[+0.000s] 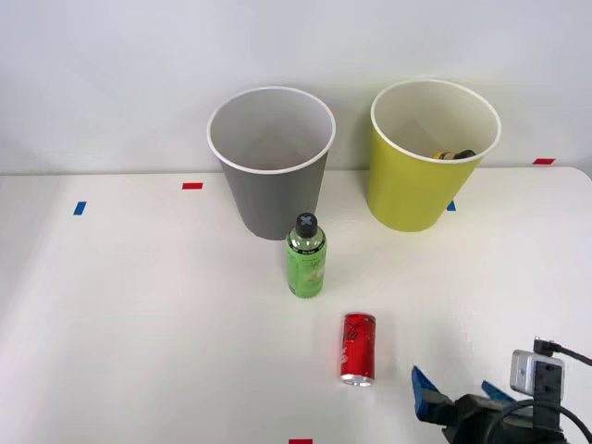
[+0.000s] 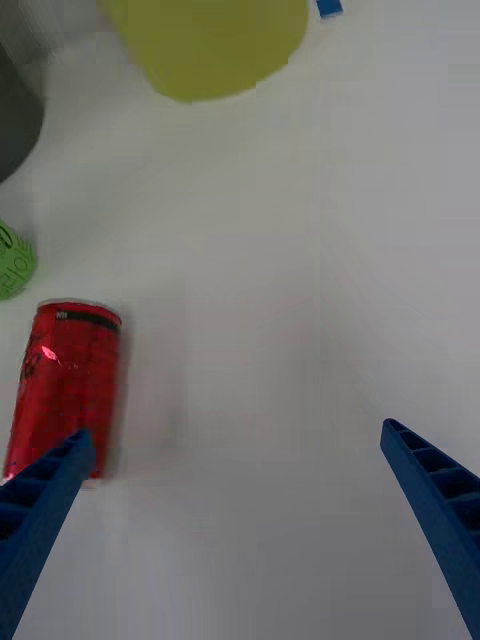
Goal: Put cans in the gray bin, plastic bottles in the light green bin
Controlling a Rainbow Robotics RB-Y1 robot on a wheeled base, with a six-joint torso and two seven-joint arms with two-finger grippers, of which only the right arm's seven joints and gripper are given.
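The red can (image 1: pixel 358 348) lies on its side on the white table (image 1: pixel 139 324), its long axis running toward the bins, one silver end facing me. In my wrist view the can (image 2: pixel 68 385) sits just beyond one of my blue fingers (image 2: pixel 40 500), close to it; I cannot tell whether they touch.

My right gripper (image 1: pixel 460 390) is low over the table, to the right of the can and a little nearer to me. Its two ribbed fingers are spread wide and hold nothing; between them I see only bare table (image 2: pixel 300 350).

The green bottle (image 1: pixel 305 256) stands upright with its black cap on, just beyond the can and slightly to its left. A sliver of the bottle (image 2: pixel 12 262) shows near the can in my wrist view.

Behind the bottle, almost touching it in the front view, stands the gray bin (image 1: pixel 270 166). The light green bin (image 1: pixel 429 155) stands to the right of the gray one, a small gap from it, with something dark and yellow lying inside near its rim. The bottom of the light green bin (image 2: pixel 205 45) and an edge of the gray bin (image 2: pixel 15 115) also show from my wrist.

Small red and blue tape marks (image 1: pixel 191 186) dot the table.
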